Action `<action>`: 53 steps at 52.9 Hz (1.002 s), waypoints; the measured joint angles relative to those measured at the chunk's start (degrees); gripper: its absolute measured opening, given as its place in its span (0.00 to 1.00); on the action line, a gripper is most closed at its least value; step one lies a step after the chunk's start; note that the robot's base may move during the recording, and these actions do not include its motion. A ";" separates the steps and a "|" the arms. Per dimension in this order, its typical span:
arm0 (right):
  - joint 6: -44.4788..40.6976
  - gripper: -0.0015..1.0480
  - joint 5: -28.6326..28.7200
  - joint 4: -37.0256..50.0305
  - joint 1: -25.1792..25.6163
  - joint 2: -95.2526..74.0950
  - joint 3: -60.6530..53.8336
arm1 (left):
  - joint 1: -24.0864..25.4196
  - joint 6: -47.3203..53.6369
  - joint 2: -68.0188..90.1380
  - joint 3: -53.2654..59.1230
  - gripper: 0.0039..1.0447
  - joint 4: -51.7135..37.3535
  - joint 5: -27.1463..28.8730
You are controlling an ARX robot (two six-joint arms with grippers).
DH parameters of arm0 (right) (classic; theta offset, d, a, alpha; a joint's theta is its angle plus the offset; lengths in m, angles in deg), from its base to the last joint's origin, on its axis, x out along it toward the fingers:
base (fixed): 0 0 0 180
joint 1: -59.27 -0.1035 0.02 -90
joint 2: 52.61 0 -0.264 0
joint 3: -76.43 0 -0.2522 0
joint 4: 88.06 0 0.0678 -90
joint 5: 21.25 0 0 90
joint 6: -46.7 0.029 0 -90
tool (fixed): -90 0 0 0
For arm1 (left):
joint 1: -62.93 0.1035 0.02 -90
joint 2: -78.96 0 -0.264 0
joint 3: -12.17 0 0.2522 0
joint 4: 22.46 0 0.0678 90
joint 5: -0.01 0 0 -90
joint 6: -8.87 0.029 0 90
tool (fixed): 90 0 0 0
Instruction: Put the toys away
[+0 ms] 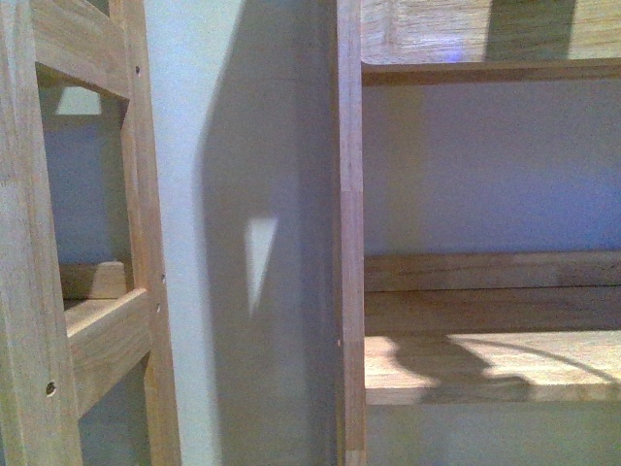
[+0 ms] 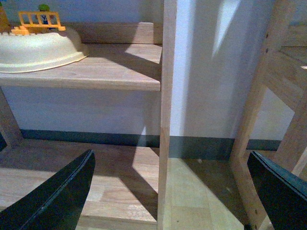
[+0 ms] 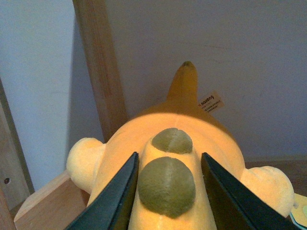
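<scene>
My right gripper [image 3: 168,191] is shut on the orange-yellow plush toy [image 3: 177,129]. Its dark fingers [image 3: 115,196] press either side of a ridge with olive-green spots. The toy's pointed tip [image 3: 184,79] and a small white label [image 3: 211,101] face a pale wall. Pale rounded limbs stick out on both sides. My left gripper [image 2: 168,191] is open and empty, its black fingers [image 2: 57,196] wide apart above a wooden floor. The front view shows neither arm nor the toy.
A wooden shelf unit [image 1: 485,364] stands to the right in the front view and a wooden frame [image 1: 107,330] to the left. In the left wrist view a cream bowl-shaped tub [image 2: 38,50] with an orange plastic fence toy [image 2: 41,20] sits on a low shelf [image 2: 110,72]. A wooden post [image 2: 165,120] stands ahead.
</scene>
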 joint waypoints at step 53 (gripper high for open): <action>-9.16 0.94 -12.85 -0.26 3.93 26.77 -19.52 | 0.00 0.00 0.00 0.00 0.94 0.00 0.00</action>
